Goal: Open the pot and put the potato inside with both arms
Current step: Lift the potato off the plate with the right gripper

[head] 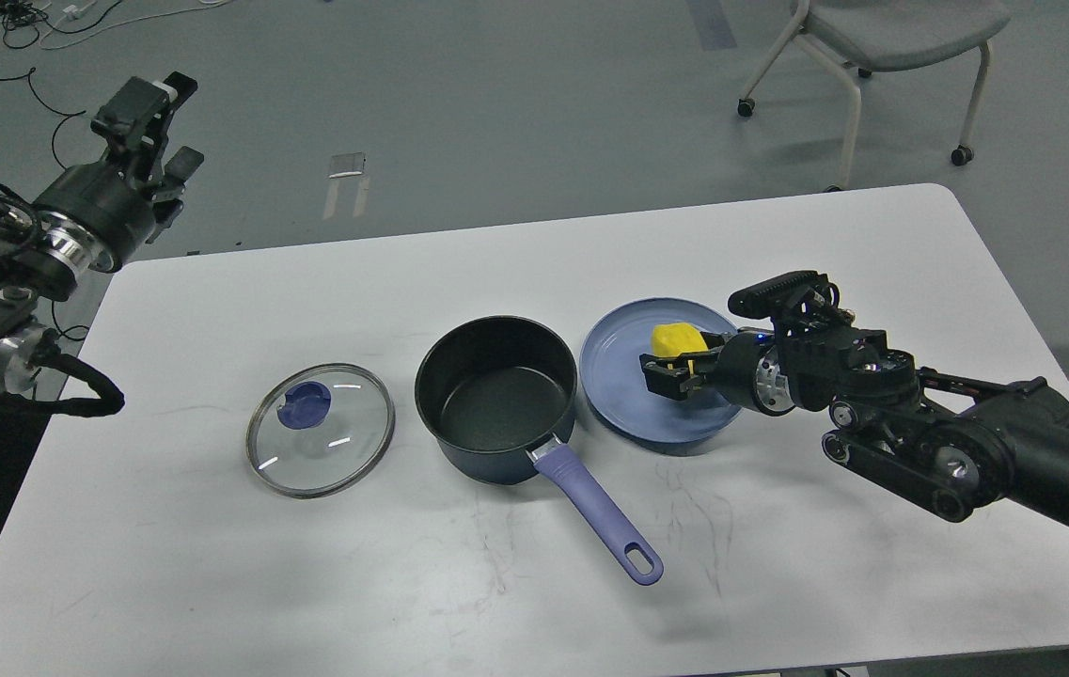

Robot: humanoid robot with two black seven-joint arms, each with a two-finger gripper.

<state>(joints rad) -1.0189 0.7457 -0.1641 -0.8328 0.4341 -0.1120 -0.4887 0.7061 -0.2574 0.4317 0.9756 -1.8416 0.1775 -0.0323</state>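
The dark navy pot stands open in the middle of the white table, its black inside empty and its lavender handle pointing to the front right. The yellow potato lies on a flat blue plate just right of the pot. My right gripper reaches in from the right, and its black fingers close around the potato, low over the plate. My left gripper is raised beyond the table's far left corner, with its fingers spread and nothing between them.
A glass lid with a blue knob lies flat on the table left of the pot. A grey wheeled chair stands on the floor behind the table. Cables lie on the floor at the far left.
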